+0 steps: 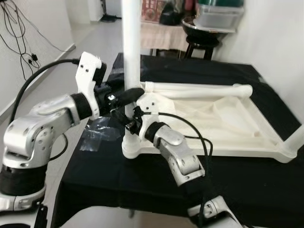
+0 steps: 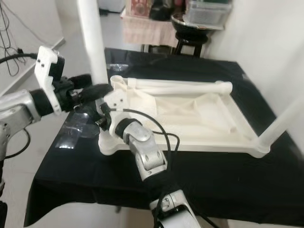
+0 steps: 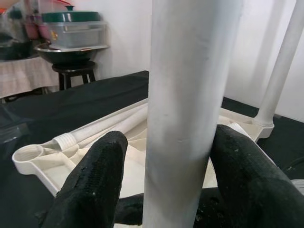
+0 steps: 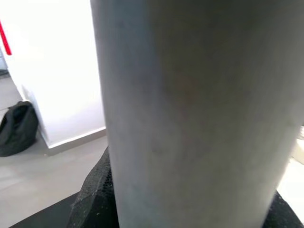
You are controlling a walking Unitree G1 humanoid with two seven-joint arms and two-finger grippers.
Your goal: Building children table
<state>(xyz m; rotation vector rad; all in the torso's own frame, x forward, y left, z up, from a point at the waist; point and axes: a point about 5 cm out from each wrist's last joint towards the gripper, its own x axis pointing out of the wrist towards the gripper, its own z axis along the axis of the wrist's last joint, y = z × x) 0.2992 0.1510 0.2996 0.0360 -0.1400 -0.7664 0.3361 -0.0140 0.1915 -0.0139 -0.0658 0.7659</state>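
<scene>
Gripping the upright white leg [image 1: 131, 42] low down, near its corner socket, our right end effector [image 1: 133, 124] was clenched on it. Just above, our left end effector [image 1: 128, 94] had both fingers open around the same leg. The upturned white tabletop [image 1: 213, 118] lay on the black-draped counter [image 1: 266, 180], another leg [image 1: 202, 89] lying inside it.

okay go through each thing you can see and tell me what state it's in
Upright leg: standing in the tabletop's near left corner socket, gripped.
Left gripper: open around upright leg.
Right gripper: around it lower down.
Tabletop: upside down on black cloth.
Loose leg: lying flat inside.
</scene>
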